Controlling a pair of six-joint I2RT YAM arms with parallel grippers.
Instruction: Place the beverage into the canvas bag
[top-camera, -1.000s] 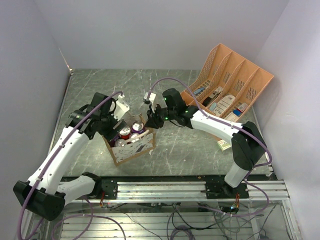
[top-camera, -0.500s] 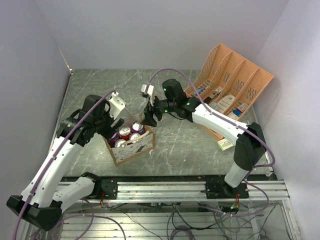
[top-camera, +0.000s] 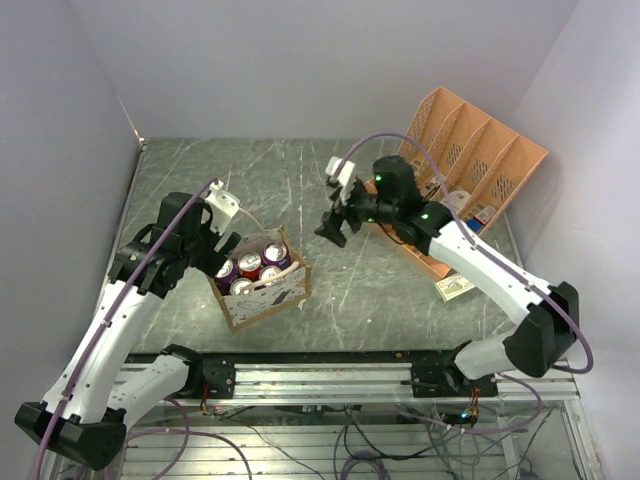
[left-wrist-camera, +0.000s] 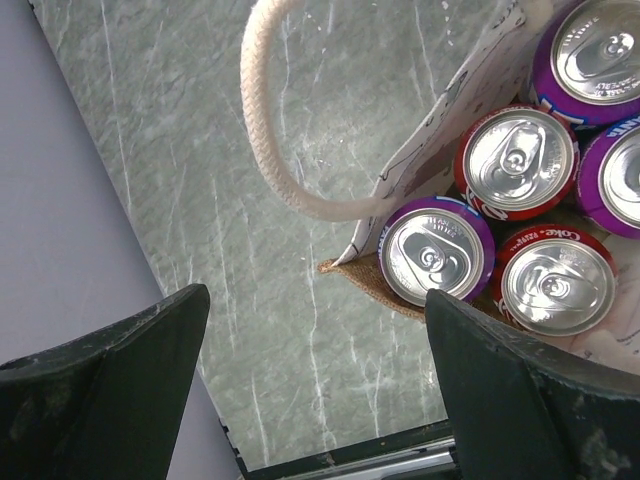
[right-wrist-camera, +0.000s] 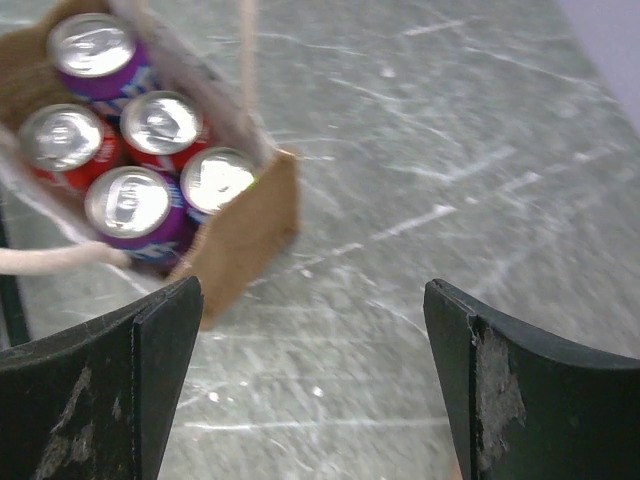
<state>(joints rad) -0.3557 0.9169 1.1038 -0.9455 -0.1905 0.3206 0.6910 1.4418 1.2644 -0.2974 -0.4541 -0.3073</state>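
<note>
The canvas bag (top-camera: 268, 298) stands on the table left of centre, brown with a white patterned side. Several beverage cans (top-camera: 250, 268), red and purple, stand upright inside it. The left wrist view shows the cans (left-wrist-camera: 437, 250), the bag's corner (left-wrist-camera: 400, 298) and a cream rope handle (left-wrist-camera: 268, 140) lying over the table. My left gripper (top-camera: 218, 252) (left-wrist-camera: 315, 400) hangs open over bare table just left of the bag. My right gripper (top-camera: 332, 228) (right-wrist-camera: 312, 380) is open and empty, right of the bag (right-wrist-camera: 245, 235) and apart from it.
An orange plastic file organizer (top-camera: 470, 170) holding small packets lies at the back right. A small packet (top-camera: 452, 288) rests on the table near the right arm. The metal rail (top-camera: 400, 375) runs along the near edge, and grey walls close in both sides.
My right gripper has opened wide and drawn back to the right, away from the bag. My left arm has pulled a little left and opened slightly more. The bag and cans stay put.
</note>
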